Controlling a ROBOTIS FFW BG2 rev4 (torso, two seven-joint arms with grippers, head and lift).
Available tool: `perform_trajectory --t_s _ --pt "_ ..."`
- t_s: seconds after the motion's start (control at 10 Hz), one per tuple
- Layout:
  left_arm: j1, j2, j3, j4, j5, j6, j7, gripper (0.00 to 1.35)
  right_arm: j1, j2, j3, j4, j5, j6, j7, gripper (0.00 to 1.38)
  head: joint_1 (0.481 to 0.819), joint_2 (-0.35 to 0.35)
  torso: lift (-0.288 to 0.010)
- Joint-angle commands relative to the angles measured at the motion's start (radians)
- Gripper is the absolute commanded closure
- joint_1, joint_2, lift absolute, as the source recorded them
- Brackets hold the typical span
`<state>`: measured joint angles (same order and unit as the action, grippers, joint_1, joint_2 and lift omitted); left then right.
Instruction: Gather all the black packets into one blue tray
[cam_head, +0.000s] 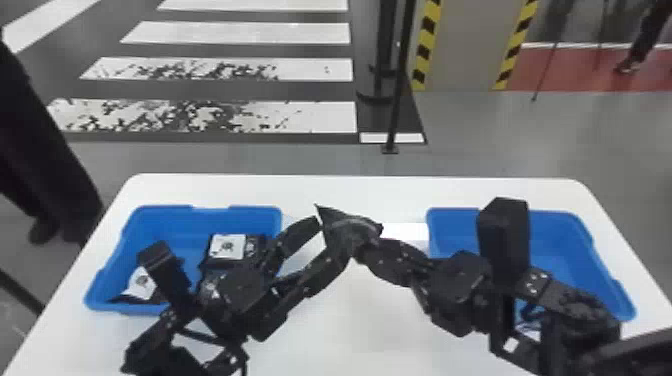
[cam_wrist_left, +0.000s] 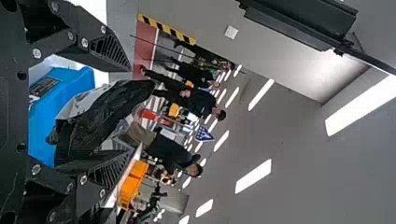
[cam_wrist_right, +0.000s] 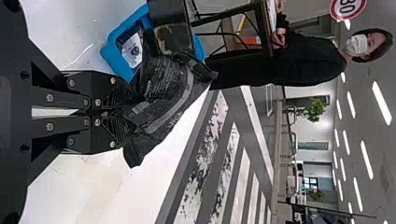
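Likely a handover, right to left. Right hand (cam_wrist_right: 130, 112) is pinching the black packet (cam_head: 345, 231) by one edge, above the tabletop (cam_head: 360, 320) between the trays. Left hand (cam_wrist_left: 133, 109) is spread, with the packet sitting between its fingers.

Doing it well: left is needing a deep, square bite on the body, clear of right's fingertips. Close left first, check grip, then open right and back out toward 3 o'clock. Loose film is probably flexing, so a corner-only grip is risking a slip; fingers are risking a clash.

From the packet, left blue tray (cam_head: 175, 217) is lying at 9, holding two white-labelled packets (cam_head: 227, 246); probable target. Left arm is overhanging its near side. Right blue tray (cam_head: 565, 225) is lying at 3; something inside is hiding behind the right arm, can't identify.
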<state>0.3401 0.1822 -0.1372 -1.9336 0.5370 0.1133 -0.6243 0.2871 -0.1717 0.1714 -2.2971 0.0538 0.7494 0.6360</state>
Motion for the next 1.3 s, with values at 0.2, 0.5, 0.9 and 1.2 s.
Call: perform_trajectory --t_s 0.2,0.5,0.9,1.2 --pt "-0.051 0.003 -0.03 0.055 -0.052 -0.042 -0.012 1.05 -0.002 0.0 0.006 0.001 0.0 0.006 0.005 1.1 0.695 0.001 -0.11" --pt "-0.051 0.0 -0.04 0.062 -0.048 -0.096 0.003 1.21 -0.005 -0.002 0.008 0.001 0.0 0.009 0.007 1.1 0.695 -0.002 -0.11" --pt "-0.043 -0.003 -0.004 0.065 -0.096 -0.155 0.003 1.21 0.002 0.003 -0.012 0.018 -0.078 0.029 0.007 0.12 0.695 0.014 -0.11" --pt "-0.019 -0.003 0.121 0.065 -0.186 -0.177 -0.011 1.21 0.029 0.015 -0.068 0.035 -0.082 0.026 0.007 0.15 0.695 0.043 -0.11"
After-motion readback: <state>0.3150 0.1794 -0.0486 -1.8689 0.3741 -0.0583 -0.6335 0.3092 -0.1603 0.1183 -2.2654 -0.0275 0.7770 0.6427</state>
